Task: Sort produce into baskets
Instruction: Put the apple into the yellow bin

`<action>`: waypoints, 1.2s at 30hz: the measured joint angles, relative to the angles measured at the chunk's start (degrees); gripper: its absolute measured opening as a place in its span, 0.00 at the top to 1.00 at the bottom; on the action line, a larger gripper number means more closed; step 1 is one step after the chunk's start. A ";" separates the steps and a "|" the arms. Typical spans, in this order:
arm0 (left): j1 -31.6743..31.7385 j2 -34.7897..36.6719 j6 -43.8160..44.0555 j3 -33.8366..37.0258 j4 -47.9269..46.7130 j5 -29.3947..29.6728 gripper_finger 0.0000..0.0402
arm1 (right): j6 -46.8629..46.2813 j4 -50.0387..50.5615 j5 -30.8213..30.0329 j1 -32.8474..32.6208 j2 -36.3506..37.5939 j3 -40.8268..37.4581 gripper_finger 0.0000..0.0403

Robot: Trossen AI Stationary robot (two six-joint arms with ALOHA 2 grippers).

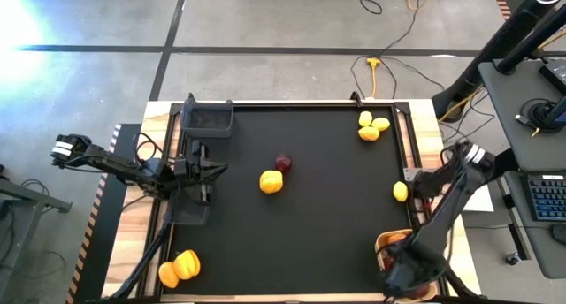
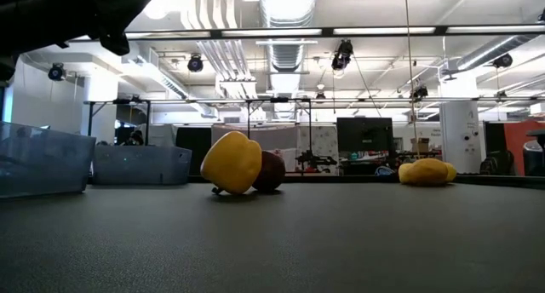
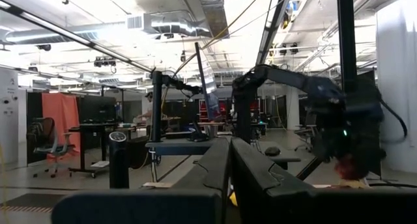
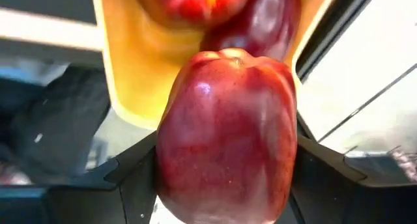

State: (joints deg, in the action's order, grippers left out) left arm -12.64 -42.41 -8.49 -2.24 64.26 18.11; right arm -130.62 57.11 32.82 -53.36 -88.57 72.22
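A dark red apple-like fruit (image 4: 225, 133) sits between the fingers of my right gripper (image 1: 402, 270), above the light tan tray (image 1: 382, 242) at the table's near right corner. Two more red fruits (image 4: 260, 22) lie in that tray. On the black mat rest a yellow pepper (image 1: 271, 182) with a dark red fruit (image 1: 283, 163) beside it, a lemon (image 1: 401, 192), and three yellow pieces (image 1: 371, 127) at the far right. My left gripper (image 1: 208, 169) waits shut at the table's left side, holding nothing. My right gripper pinches the red fruit by its two opposite flanks (image 4: 172, 165) between its two fingers (image 4: 130, 178). The fingers slant downward toward the tray. The fruit is lifted clear, over the tray's rim and the fruits lying in it.
A dark bin (image 1: 208, 118) stands at the far left corner, and another (image 1: 190, 207) lies under the left arm. Two orange-yellow peppers (image 1: 179, 267) lie at the near left. The middle of the mat (image 1: 327, 233) is bare around the pepper pair.
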 joint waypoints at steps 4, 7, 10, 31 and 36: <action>-0.01 -0.04 0.30 0.00 0.76 0.00 1.00 | 3.10 -0.47 0.21 0.07 -3.15 -0.06 0.27; -0.01 -0.04 0.70 0.00 1.04 -0.02 1.00 | 4.00 -0.42 0.44 0.53 -4.63 0.02 0.23; -0.01 -0.04 0.97 0.00 1.10 -0.01 1.00 | 4.14 -0.55 0.65 1.16 -4.96 0.65 0.19; 0.00 -0.63 0.63 0.00 1.15 -0.02 1.00 | 13.51 7.45 -17.96 15.30 7.06 2.06 0.10; 0.01 -0.63 0.58 0.00 1.15 -0.02 1.00 | 34.39 6.21 -33.66 23.34 7.00 2.03 0.10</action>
State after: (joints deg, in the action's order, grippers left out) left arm -12.63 -43.05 -7.91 -2.24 65.41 18.09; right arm -96.23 63.32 -0.84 -30.03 -81.57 74.26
